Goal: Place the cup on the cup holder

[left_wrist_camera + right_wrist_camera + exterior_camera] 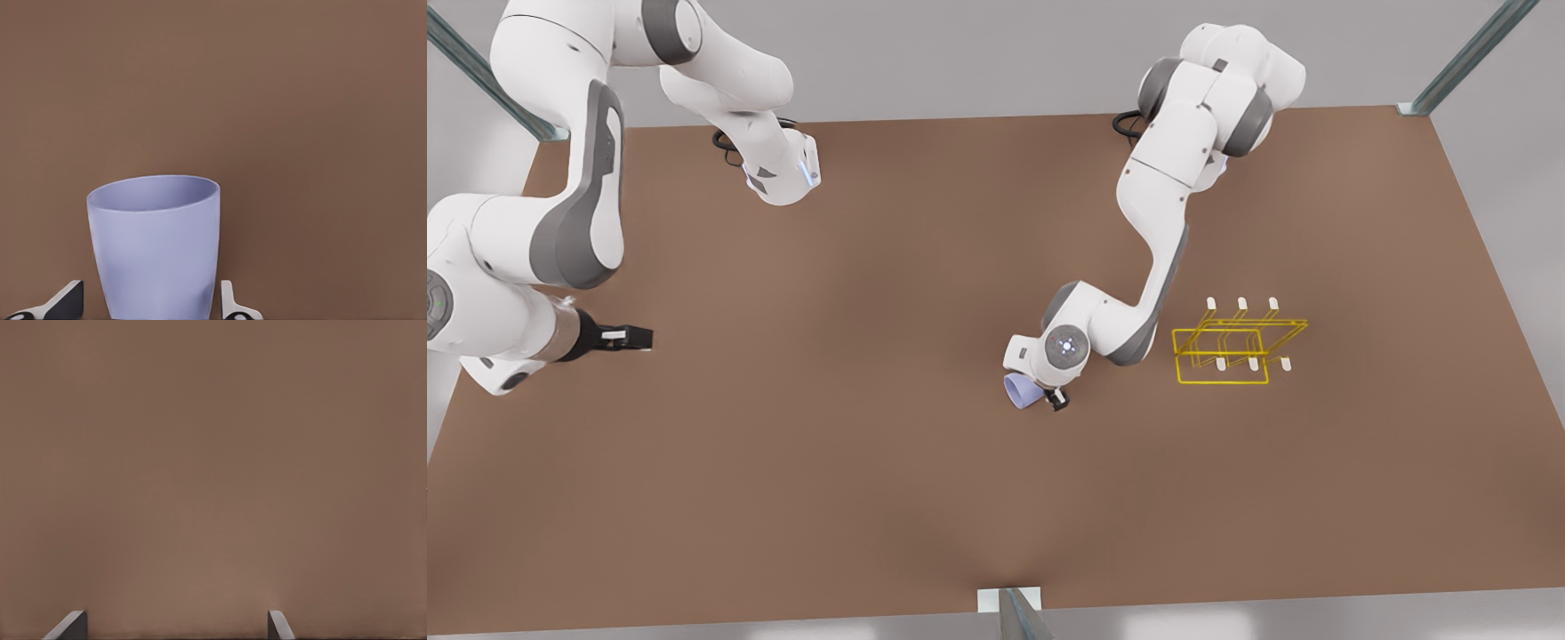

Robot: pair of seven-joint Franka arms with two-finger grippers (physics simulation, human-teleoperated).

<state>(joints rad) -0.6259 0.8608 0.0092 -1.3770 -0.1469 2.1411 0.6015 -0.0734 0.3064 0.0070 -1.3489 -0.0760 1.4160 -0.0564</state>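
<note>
The lavender-blue cup (1019, 390) sits near the middle of the brown table, partly under the hand of the arm on the front view's right. That arm carries my left gripper (1051, 397), which straddles the cup low down. In the left wrist view the cup (155, 247) fills the space between the two fingertips (69, 297); one finger stands a little off its wall and the other is nearly against it. The yellow wire cup holder (1232, 345) with white-tipped pegs stands to the right of that arm. My right gripper (637, 338) waits open over bare table at the front view's left.
The brown table (871, 498) is bare around the cup and the holder. Metal frame posts stand at the table's corners and at the front edge (1014, 613). The right arm's bulky links hang over the table's left side.
</note>
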